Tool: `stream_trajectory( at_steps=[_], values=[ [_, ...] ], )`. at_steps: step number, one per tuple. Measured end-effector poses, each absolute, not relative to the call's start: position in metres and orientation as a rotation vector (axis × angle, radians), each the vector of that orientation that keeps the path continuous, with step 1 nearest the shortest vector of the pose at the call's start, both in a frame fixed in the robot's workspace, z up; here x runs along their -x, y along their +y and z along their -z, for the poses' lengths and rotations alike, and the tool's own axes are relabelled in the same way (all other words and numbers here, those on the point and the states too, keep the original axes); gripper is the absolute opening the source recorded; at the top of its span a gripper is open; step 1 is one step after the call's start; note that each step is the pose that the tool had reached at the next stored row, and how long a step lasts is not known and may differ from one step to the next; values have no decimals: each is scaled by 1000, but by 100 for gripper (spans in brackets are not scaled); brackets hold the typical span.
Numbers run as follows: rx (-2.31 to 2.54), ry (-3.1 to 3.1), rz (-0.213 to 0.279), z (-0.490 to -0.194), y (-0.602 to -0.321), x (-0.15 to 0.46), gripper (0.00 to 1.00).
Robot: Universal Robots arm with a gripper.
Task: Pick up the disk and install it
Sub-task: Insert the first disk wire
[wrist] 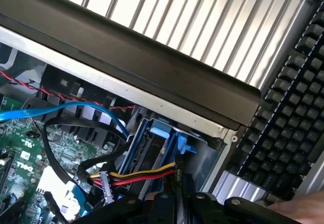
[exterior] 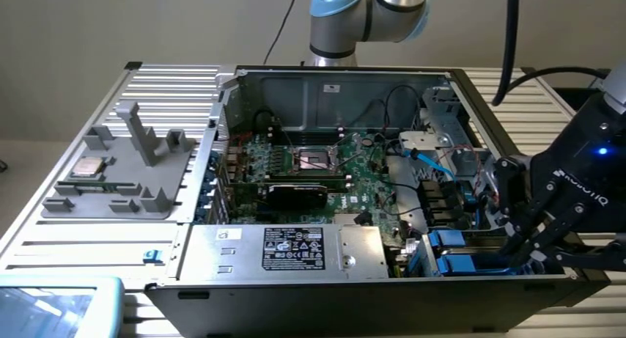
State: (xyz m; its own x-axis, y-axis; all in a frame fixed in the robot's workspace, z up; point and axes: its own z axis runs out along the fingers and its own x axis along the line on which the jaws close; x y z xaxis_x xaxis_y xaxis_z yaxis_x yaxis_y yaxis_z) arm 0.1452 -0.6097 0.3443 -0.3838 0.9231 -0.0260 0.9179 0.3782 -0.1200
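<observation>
The gripper (wrist: 174, 203), black and close under the wrist camera, hangs right over the drive bay in a corner of the open computer case (exterior: 342, 298). In the exterior view the gripper (exterior: 518, 251) reaches down into the case at that view's right, near the front wall. The jaws are clenched, most likely on something.

The disk (wrist: 152, 155) stands on edge in the bay just below the case's black rim, with bright blue rails along both sides and a blue tab at its end. In the exterior view the disk (exterior: 459, 265) shows as blue plastic just beside the gripper.

A red, yellow and black power cable (wrist: 144, 175) runs to the bay, and a blue data cable (wrist: 61, 110) arcs over the green motherboard (exterior: 333, 177). The grey power supply (exterior: 293, 250) lies against the case's near wall.

The case rests on a slatted metal tabletop (exterior: 88, 243). At the exterior view's left lies a grey fixture tray (exterior: 117, 151) carrying a small silver chip (exterior: 90, 167). A black keyboard (wrist: 288, 107) lies beyond the case rim, with a person's hand (wrist: 304, 206) beside it.
</observation>
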Motion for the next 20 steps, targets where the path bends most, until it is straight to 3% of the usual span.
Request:
stream_trajectory(
  at_steps=[11,20],
  values=[
    [1817,-2498,-178,-344,-609,-145,16],
    [1866,-2477,-213,-343,-609,-145,16]
  ],
)
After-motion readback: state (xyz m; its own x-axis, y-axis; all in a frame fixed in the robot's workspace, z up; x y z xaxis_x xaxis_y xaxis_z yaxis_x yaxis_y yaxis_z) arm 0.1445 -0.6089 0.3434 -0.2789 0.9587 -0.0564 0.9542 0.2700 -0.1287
